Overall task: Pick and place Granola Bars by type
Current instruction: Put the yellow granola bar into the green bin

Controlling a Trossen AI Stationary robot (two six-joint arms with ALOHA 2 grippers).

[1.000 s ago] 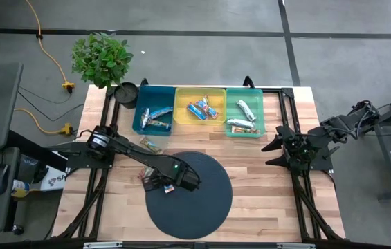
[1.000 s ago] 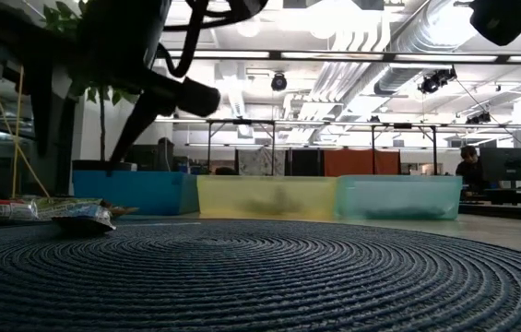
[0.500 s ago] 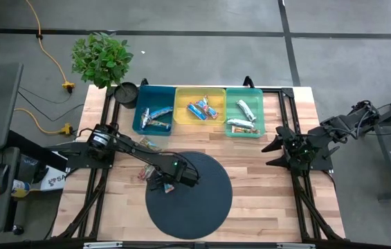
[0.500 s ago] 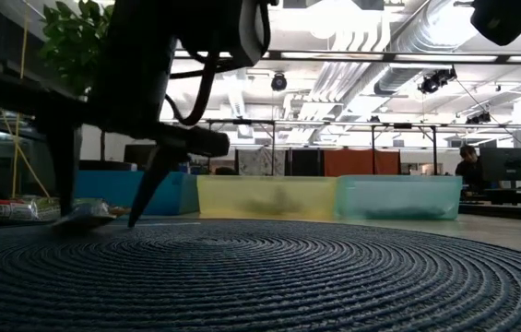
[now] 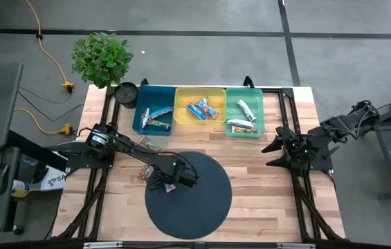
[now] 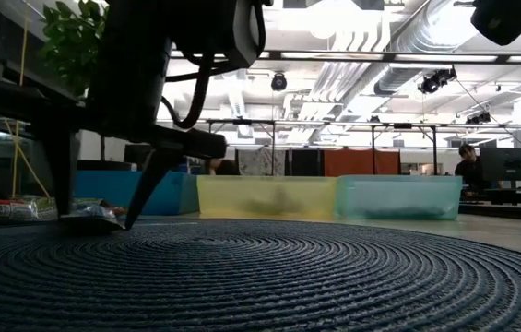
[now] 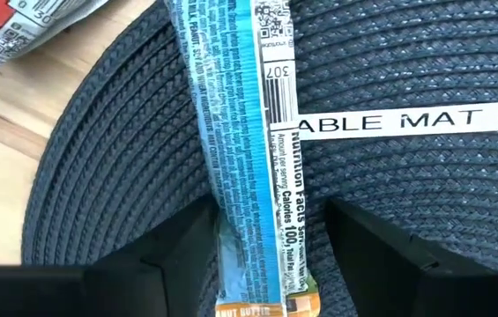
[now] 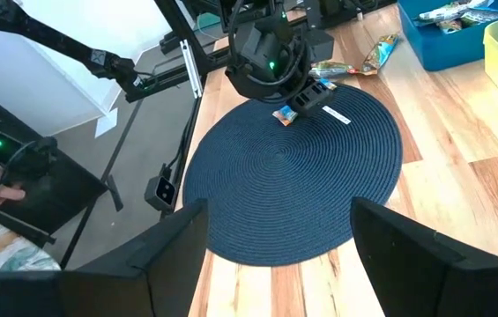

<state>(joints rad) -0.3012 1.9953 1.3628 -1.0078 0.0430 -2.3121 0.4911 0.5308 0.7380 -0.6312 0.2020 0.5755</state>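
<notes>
High view: finds the left gripper (image 5: 169,185) lower than a second ago, now down at the near-left rim of the round mat (image 5: 202,207). Puts three bins well beyond its fingertips: blue bin (image 5: 140,117) with silver-white and mixed bars, yellow bin (image 5: 181,104) with multicolour bars, green bin (image 5: 231,111) with silver-white ones. Leaves the right gripper (image 5: 278,149) waiting at the table's right edge, fingers spread.

Low view: shows fingertips now reaching the mat on either side of a flat bar (image 6: 85,212) – earlier well above it.

Left wrist view: catches the blue granola bar (image 7: 249,132) lying lengthwise between the fingers (image 7: 178,255), jaws apart and not yet clamped – likely only the squeeze left before lifting toward the yellow bin. Shows a red-green bar (image 7: 19,26) off to one side on the wood.

Right wrist view: confirms the far arm crouched over the bar at the mat's edge.
</notes>
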